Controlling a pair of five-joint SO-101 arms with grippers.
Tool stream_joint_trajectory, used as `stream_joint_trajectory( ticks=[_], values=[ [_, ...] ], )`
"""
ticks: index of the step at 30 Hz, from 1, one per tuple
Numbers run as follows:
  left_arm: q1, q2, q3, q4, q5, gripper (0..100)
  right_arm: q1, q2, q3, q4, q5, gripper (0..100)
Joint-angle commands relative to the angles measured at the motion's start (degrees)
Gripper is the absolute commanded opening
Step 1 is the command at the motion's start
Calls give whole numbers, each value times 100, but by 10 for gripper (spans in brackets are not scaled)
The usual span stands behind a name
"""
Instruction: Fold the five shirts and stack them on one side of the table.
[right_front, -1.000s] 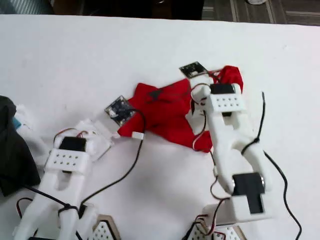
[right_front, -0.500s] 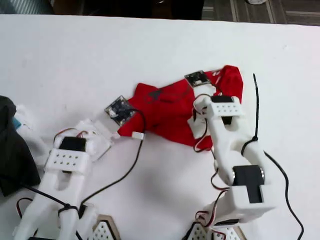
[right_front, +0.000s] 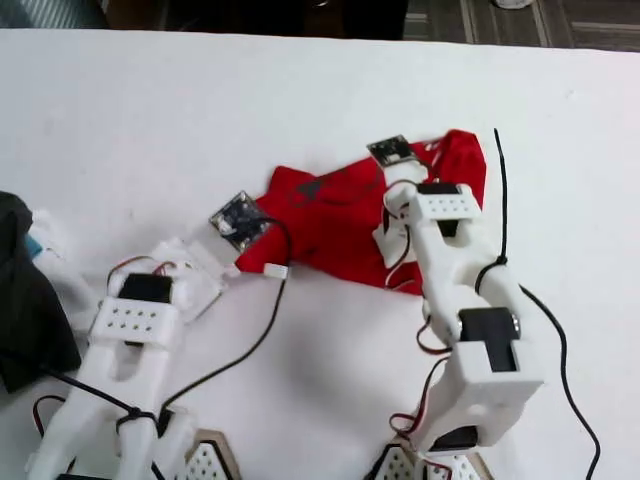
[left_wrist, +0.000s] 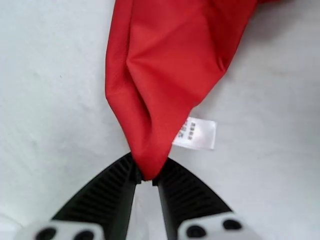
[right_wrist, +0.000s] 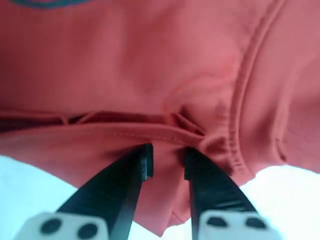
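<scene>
Midway across the table (right_front: 150, 110), the red shirt (right_front: 330, 215) lay partly hidden under the right arm (right_front: 460, 290), where the right gripper (right_wrist: 166, 160) stood open over the cloth by a seam. The left gripper (left_wrist: 146, 176) nipped its near corner. White surface ran all round it, and a dark garment (right_front: 25, 300) was cut off at the edge.

Wide matte white table (right_front: 300, 90), evenly lit. Beyond far edge: dark shadowed floor strip (right_front: 250, 12); grey-brown tiled floor with pale seams (right_front: 560, 20) at right; grey ribbed panel (right_front: 50, 12) at left corner.
</scene>
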Motion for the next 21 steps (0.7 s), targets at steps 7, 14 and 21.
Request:
stream_joint_trajectory(
  ticks=[7, 14, 21],
  values=[
    [-53, -18, -22, -53, 35, 24, 48, -567, -62, 207, -88, 22],
    [-53, -18, -22, -53, 35, 24, -57, -3055, 1477, 259, -211, 21],
    [-53, -18, -22, -53, 35, 24, -110, -4840, 3244, 242, -202, 21]
  ],
)
